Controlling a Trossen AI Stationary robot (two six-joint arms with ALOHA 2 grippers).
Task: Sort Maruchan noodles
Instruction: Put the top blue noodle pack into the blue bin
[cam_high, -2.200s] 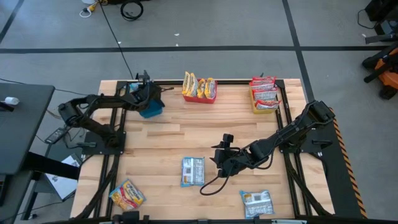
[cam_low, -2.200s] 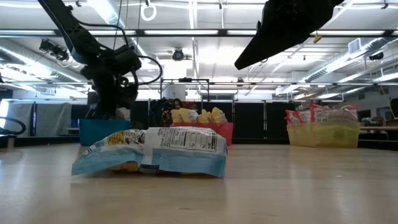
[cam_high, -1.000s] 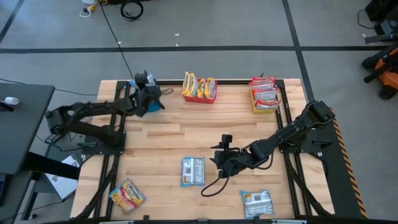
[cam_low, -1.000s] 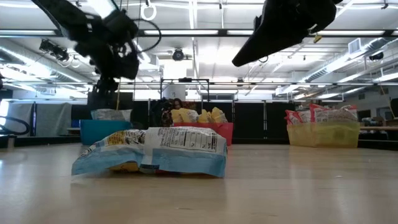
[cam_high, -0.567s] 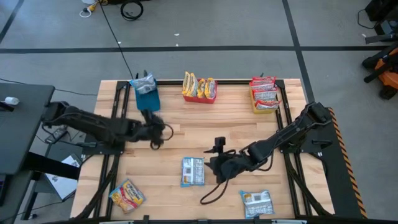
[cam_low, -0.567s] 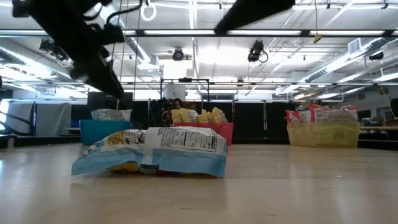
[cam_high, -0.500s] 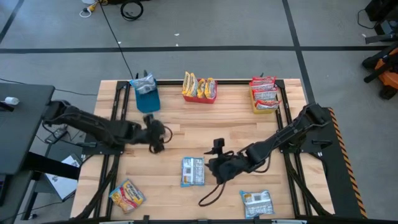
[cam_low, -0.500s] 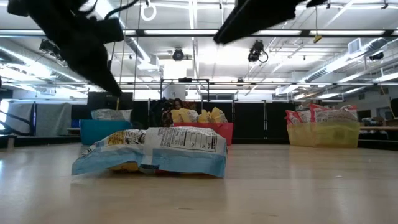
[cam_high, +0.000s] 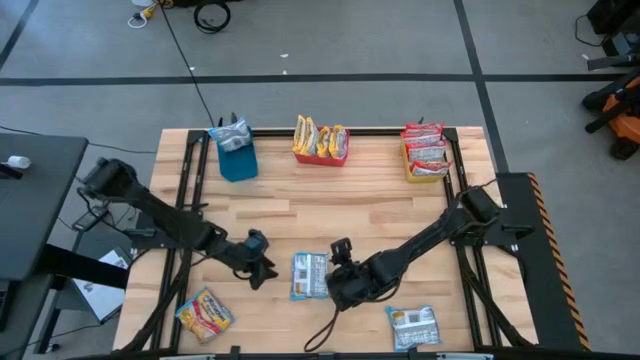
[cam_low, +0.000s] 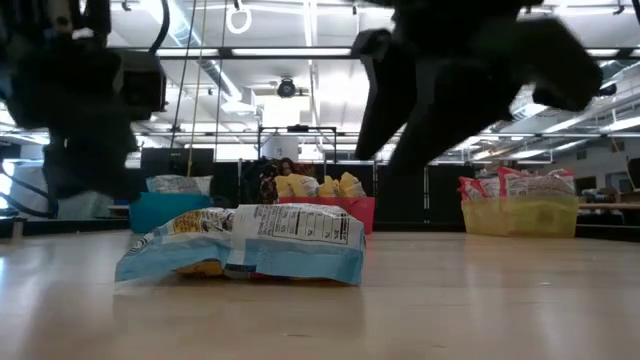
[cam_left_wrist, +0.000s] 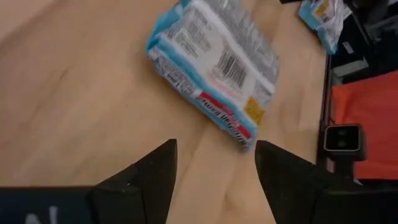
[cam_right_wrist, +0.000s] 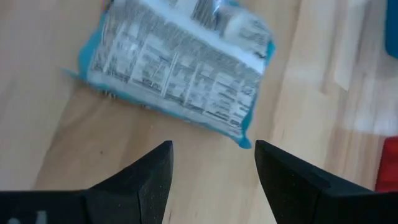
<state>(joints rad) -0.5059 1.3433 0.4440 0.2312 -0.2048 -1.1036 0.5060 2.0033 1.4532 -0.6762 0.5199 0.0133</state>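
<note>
Both grippers low over the pale wood-plank surface (cam_high: 400, 200), flanking the same blue-and-white noodle packet (cam_high: 310, 275).

Left gripper (cam_high: 262, 268): fingers (cam_left_wrist: 143, 180) spread wide, holding nothing. The packet lies flat just ahead of the tips, not touching. It's crinkly plastic, rectangular, barcode side up with a red strip along one edge.

Right gripper (cam_high: 335, 283): fingers (cam_right_wrist: 143, 180) also spread wide, holding nothing. Same packet sits just past the tips, slightly skewed, with fine print on its white face and a blue border.

Other loose packets: a yellow-orange one (cam_high: 205, 311) behind the left gripper at the near-left corner, and a blue-and-white one (cam_high: 413, 324) near the right gripper at the near edge.

Far edge, well beyond both grippers: a blue bin (cam_high: 240, 165) with one crumpled blue-white packet (cam_high: 232, 134) sticking out the top, a red bin (cam_high: 322, 156) full of upright yellow packets (cam_high: 320, 138), and a yellow bin (cam_high: 412, 170) stacked with red-and-white packets (cam_high: 426, 148).
</note>
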